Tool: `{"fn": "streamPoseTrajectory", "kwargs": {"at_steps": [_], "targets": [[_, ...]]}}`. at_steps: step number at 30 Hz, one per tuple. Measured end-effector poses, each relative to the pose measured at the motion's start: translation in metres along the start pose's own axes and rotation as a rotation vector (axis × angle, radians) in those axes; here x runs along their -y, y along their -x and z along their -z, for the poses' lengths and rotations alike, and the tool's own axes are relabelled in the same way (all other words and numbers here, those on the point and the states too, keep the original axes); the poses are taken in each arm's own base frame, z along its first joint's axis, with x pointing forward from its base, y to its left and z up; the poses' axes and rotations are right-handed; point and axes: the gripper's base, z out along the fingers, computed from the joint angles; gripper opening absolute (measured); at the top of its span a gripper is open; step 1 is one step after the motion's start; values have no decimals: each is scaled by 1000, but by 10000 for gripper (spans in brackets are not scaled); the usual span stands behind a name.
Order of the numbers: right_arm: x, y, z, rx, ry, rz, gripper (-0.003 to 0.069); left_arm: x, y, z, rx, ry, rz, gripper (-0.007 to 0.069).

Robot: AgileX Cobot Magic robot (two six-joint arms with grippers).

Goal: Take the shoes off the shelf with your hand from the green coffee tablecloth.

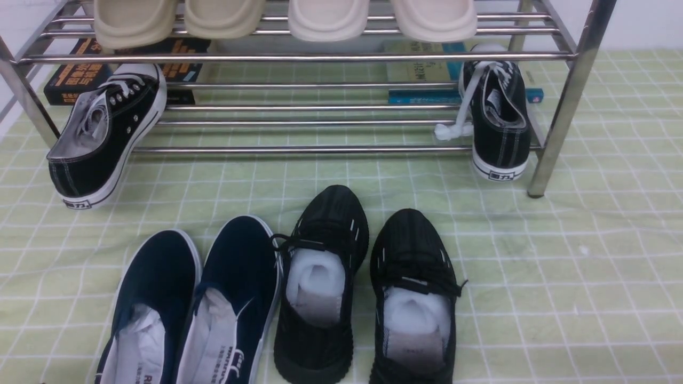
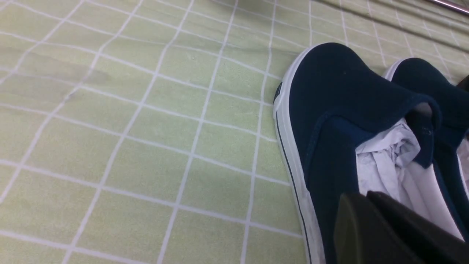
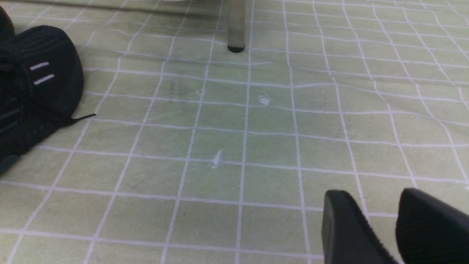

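While your left fingers (image 2: 384,227) sit nearly closed, empty, over the near-left navy shoes (image 1: 192,298), toes pointing far; right fingers (image 3: 395,227) gape empty.

open cloth (image 1: 587,277) (right of sneakers (image 1: 368,288))

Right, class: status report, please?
Right gripper open, empty. Left gripper at the navy shoes, jaws nearly closed, empty. Shoes on cloth, off the rack. Black knit sneakers close beside them.
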Motion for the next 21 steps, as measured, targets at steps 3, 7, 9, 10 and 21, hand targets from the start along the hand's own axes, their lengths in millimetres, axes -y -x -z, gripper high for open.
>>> {"fn": "streamPoseTrajectory", "kwargs": {"at_steps": [3, 7, 9, 10, 21], "targets": [[0, 0, 0, 0, 0, 0, 237, 1, 0, 0, 4, -24, -17, 47], [0, 0, 0, 0, 0, 0, 237, 2, 0, -1, 8, -45, -35, 52], [0, 0, 0, 0, 0, 0, 237, 2, 0, -1, 10, -46, -35, 53], [0, 0, 0, 0, 0, 0, 237, 2, 0, -1, 10, -45, -37, 53], [0, 0, 0, 0, 0, -1, 237, 2, 0, -1, 13, -46, -38, 64]]}}
